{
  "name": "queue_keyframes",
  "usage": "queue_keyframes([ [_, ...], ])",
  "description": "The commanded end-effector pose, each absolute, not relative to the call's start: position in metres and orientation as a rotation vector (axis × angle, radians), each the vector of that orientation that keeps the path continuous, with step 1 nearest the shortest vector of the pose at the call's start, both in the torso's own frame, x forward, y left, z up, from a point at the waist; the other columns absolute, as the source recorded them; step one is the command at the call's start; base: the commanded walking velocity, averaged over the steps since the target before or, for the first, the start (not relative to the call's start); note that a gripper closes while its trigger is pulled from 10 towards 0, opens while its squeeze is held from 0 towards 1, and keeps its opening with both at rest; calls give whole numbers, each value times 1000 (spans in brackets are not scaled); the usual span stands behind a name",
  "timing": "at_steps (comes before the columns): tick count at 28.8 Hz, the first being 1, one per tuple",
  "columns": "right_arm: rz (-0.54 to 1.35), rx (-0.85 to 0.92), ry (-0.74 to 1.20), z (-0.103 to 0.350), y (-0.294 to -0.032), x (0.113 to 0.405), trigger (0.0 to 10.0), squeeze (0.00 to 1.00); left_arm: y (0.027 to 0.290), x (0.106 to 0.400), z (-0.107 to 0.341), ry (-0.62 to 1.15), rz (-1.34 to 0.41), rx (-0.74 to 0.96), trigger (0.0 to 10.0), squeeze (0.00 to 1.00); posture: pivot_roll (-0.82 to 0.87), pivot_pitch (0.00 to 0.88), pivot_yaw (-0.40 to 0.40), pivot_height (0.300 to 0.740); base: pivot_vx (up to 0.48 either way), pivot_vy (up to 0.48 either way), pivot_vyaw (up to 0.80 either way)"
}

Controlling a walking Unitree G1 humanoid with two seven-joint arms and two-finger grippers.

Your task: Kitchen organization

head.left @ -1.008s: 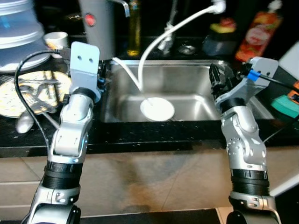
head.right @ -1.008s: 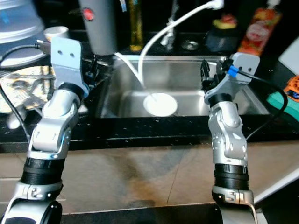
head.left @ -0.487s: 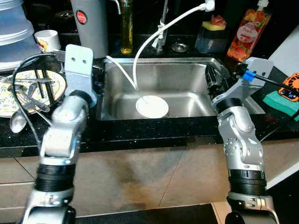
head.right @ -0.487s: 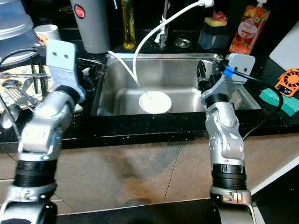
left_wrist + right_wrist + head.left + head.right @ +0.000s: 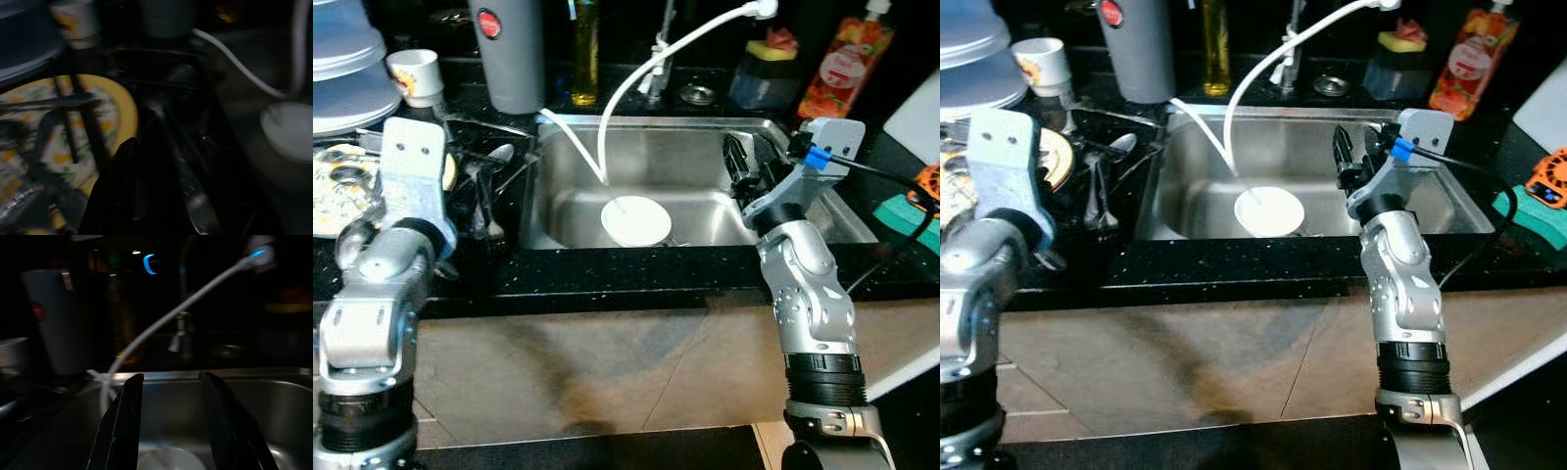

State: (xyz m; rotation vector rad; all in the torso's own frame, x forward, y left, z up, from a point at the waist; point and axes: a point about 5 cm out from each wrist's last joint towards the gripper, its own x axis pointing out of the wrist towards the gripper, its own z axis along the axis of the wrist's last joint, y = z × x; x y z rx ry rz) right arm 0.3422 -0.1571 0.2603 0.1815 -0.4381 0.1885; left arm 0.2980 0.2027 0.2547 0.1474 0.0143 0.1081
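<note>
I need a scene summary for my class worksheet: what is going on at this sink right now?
A humanoid robot stands at a kitchen sink. Its right claw is open and empty above the basin, where a white plate lies under a white hose. Its left claw hovers over the dark counter beside a yellow patterned plate with cutlery. Nothing is held.

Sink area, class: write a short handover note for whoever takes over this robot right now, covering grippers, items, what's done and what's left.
Right gripper: open, holding nothing, raised over the sink's right side.
Left gripper: over the counter left of the sink, beside the yellow patterned plate; fingers too dark to judge.
White plate: lies in the basin under the white hose.
Utensils: loose on the counter by the plate.
Done: nothing visibly put away.
Left: plate, utensils and dishes to sort.
</note>
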Motion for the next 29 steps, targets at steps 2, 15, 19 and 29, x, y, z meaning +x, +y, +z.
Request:
queue_keyframes([
  [2, 196, 182, -415, 256, -157, 344, 10000, 0, 215, 295, 260, -9, 261, 110, 10000, 0, 126, 68, -72, 740, 0, 0, 0],
  [15, 227, 169, -386, 250, -156, 347, 10000, 0, 197, 241, 233, -53, 344, -50, 10000, 0, 139, 75, -86, 740, 0, 0, 0],
  [19, 232, 170, -384, 250, -155, 348, 10000, 0, 207, 240, 225, -7, 392, -67, 10000, 0, 149, 72, -89, 740, 0, 0, 0],
  [29, 229, 164, -390, 250, -157, 348, 10000, 0, 226, 260, 223, 45, 392, -115, 10000, 1000, 138, 62, -81, 740, 0, 0, 0],
])
